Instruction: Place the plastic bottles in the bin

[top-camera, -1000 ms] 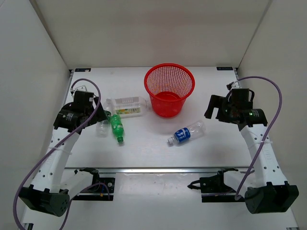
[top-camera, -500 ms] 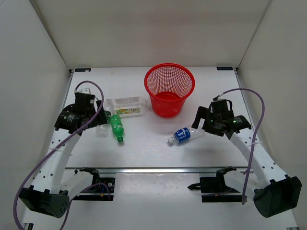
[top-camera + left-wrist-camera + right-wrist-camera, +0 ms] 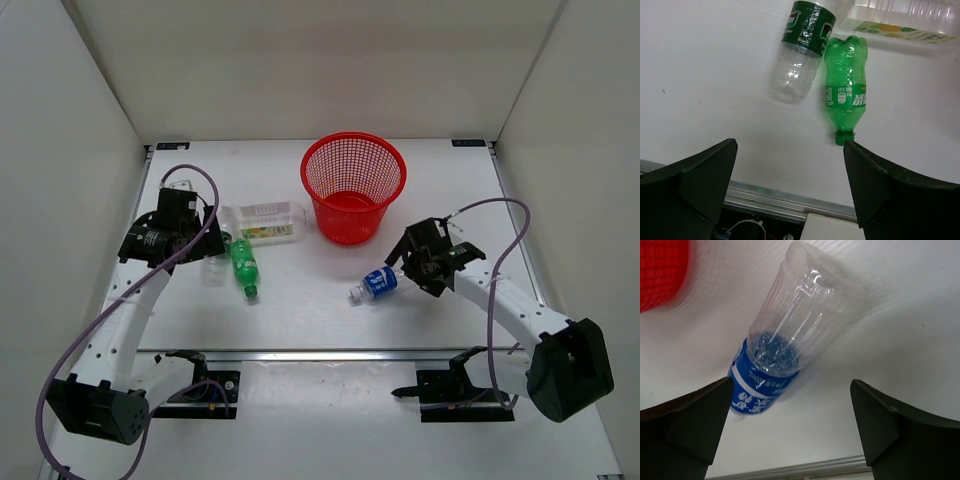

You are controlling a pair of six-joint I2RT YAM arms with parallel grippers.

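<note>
The red mesh bin stands at the back centre; its edge shows in the right wrist view. The clear bottle with blue label lies in front of it. My right gripper is open just above that bottle's base end, fingers wide and not touching it. The green bottle, the small clear bottle and the larger squarish bottle lie together at the left. My left gripper is open and empty above them. All three show in the left wrist view: green, small clear, squarish.
A metal rail runs along the table's near edge, seen also in the left wrist view. White walls close the left, right and back sides. Cables loop off both arms.
My right arm has swung left and down from the right side to the blue-label bottle. The left arm has barely shifted. No bottle has moved.
</note>
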